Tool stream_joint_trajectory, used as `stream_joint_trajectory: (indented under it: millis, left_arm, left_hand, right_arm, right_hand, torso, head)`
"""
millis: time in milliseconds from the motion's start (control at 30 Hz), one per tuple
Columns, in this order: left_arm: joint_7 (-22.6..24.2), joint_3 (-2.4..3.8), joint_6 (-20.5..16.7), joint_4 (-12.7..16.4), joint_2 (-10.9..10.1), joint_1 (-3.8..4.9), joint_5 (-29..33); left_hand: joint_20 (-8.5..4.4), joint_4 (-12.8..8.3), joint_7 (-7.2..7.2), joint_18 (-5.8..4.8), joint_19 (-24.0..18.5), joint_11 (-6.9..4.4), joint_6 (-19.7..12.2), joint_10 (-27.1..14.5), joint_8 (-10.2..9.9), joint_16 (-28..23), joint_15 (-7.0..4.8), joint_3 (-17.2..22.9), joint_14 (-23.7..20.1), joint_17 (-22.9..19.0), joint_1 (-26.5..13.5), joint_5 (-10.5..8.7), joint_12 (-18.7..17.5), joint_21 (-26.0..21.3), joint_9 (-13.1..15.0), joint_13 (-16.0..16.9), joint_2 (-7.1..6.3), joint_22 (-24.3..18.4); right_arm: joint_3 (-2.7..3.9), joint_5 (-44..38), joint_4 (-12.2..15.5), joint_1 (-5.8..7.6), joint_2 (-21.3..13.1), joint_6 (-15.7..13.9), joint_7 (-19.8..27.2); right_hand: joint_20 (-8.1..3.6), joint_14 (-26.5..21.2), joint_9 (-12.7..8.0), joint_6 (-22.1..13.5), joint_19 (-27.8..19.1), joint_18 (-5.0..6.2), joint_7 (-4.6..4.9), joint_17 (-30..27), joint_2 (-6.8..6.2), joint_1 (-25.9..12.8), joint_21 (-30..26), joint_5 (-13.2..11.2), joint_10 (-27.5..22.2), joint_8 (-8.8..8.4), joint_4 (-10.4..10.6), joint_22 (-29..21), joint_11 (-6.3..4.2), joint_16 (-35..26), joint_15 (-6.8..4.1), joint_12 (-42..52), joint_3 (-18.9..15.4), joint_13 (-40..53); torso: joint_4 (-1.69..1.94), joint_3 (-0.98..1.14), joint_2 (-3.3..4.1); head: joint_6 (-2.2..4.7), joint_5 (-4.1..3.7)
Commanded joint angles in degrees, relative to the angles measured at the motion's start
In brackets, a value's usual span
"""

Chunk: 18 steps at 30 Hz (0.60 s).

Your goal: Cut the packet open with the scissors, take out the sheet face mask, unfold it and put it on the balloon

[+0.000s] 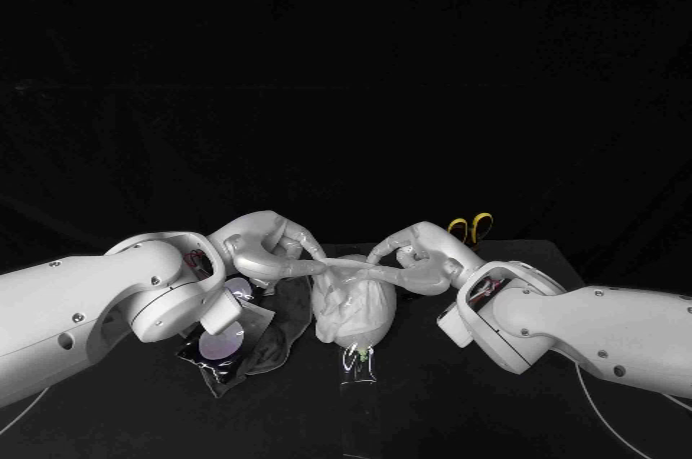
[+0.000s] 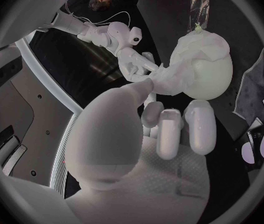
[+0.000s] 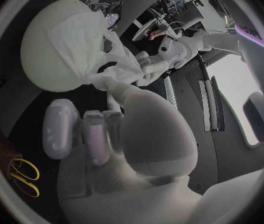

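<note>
A pale balloon [image 1: 369, 329] lies on the black table between my hands, its knot toward me. The white sheet face mask [image 1: 343, 277] is draped over its far end in wrinkles. My left hand [image 1: 268, 249] pinches one edge of the mask and my right hand [image 1: 420, 260] pinches the other, so a strip stretches between them above the balloon. In the left wrist view the mask [image 2: 185, 59] covers part of the balloon [image 2: 211, 82]. The right wrist view shows the mask [image 3: 91, 32] on the balloon [image 3: 42, 59]. The yellow-handled scissors [image 1: 470, 225] lie behind my right hand.
The cut packet [image 1: 224, 344] lies on the table under my left forearm, beside the balloon. The scissors [image 3: 24, 176] rest on the table close behind my right wrist. A shiny clear plastic strip lies in front of the balloon's knot.
</note>
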Motion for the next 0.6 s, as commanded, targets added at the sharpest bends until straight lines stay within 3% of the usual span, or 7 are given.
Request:
stream_joint_trajectory:
  millis: [33,133,233,367,467,600]
  left_arm:
    - [1.9,0.04,-1.8,0.6,-0.2,0.06,0.3]
    - [2.2,0.04,-2.3,1.1,-0.4,0.06,0.5]
    - [2.4,0.04,-2.4,2.1,-0.9,0.06,0.7]
    - [2.2,0.04,-2.0,3.3,-1.6,0.07,0.7]
    - [2.0,0.05,-1.6,4.0,-1.9,0.07,0.8]
    - [1.6,0.05,-1.2,4.6,-2.1,0.08,0.8]
  left_hand:
    - [-0.15,-0.1,0.23,-0.16,-0.3,-0.04,0.2,0.4,0.2,0.2,-0.15,0.3,6.0,14.3,-0.1,0.36,0.0,-0.1,1.9,0.0,0.42,2.3]
    - [-0.15,-0.1,0.22,-0.13,-0.4,-0.03,0.2,0.3,0.3,0.2,-0.15,0.3,5.9,14.1,-0.1,0.35,0.0,-0.1,1.9,0.0,0.40,2.1]
    - [-0.15,-0.1,0.21,-0.09,-0.5,-0.01,0.2,0.2,0.3,0.2,-0.14,0.3,5.9,14.0,-0.2,0.36,-0.1,-0.2,1.9,-0.3,0.37,2.0]
    - [-0.15,-0.1,0.20,-0.11,-0.4,0.00,0.3,0.1,0.3,0.2,-0.14,0.3,5.9,14.0,-0.2,0.36,-0.2,-0.2,1.9,-0.4,0.36,2.0]
    - [-0.15,-0.1,0.18,-0.10,-0.5,0.02,0.3,0.0,0.3,0.2,-0.13,0.3,5.9,14.0,-0.2,0.36,-0.2,-0.2,1.9,-0.5,0.31,2.0]
    - [-0.15,-0.2,0.18,-0.12,-0.4,0.03,0.3,-0.1,0.2,0.2,-0.12,0.4,5.9,14.1,-0.3,0.35,-0.3,-0.2,1.9,-0.7,0.24,2.1]
  right_arm:
    - [0.17,0.9,1.2,0.96,-1.2,-0.7,1.3]
    - [0.23,0.7,2.4,1.99,-2.7,0.4,1.3]
    - [0.26,0.4,4.5,3.78,-5.4,2.8,1.1]
    - [0.24,-0.1,6.9,5.15,-7.8,4.7,0.8]
    - [0.23,-0.6,8.4,5.68,-9.1,5.1,0.7]
    - [0.22,-1.3,10.0,6.57,-10.4,4.7,0.8]
  right_hand:
    - [-0.21,6.1,2.0,-0.2,-0.2,0.38,-0.10,15.1,0.13,-0.7,-0.4,-0.1,6.0,0.28,-0.1,10.6,-0.44,0.2,-0.44,0.2,0.4,15.1]
    - [-0.22,6.1,2.1,-0.2,-0.2,0.39,-0.11,15.1,0.08,-0.9,-0.4,-0.1,6.0,0.35,-0.1,10.6,-0.46,0.2,-0.46,0.2,0.5,15.1]
    - [-0.24,6.1,2.3,-0.3,-0.2,0.36,-0.14,15.1,-0.03,-1.1,-0.3,-0.1,6.0,0.45,-0.2,10.6,-0.48,0.2,-0.47,0.2,0.7,15.1]
    - [-0.24,6.1,2.3,-0.3,-0.1,0.34,-0.15,15.1,-0.07,-1.1,-0.2,-0.1,6.0,0.50,-0.2,10.7,-0.49,0.2,-0.47,0.2,0.7,15.1]
    - [-0.25,6.1,2.4,-0.3,-0.1,0.33,-0.16,15.1,-0.11,-1.2,-0.2,-0.1,6.0,0.54,-0.2,10.7,-0.49,0.2,-0.48,0.2,0.7,15.1]
    - [-0.25,6.1,2.4,-0.3,-0.1,0.33,-0.16,15.1,-0.11,-1.2,-0.2,-0.1,6.0,0.54,-0.2,10.7,-0.49,0.2,-0.48,0.2,0.7,15.1]
  torso:
    - [0.06,-0.02,-0.16]
    - [0.08,-0.06,-0.21]
    - [0.19,-0.09,-0.30]
    - [0.08,-0.12,-0.28]
    - [0.12,-0.10,-0.33]
    - [0.17,-0.04,-0.32]
  head:
    - [0.71,0.02]
    - [1.11,-0.01]
    - [2.10,-0.07]
    - [2.76,0.00]
    - [3.02,-0.03]
    - [4.09,-0.17]
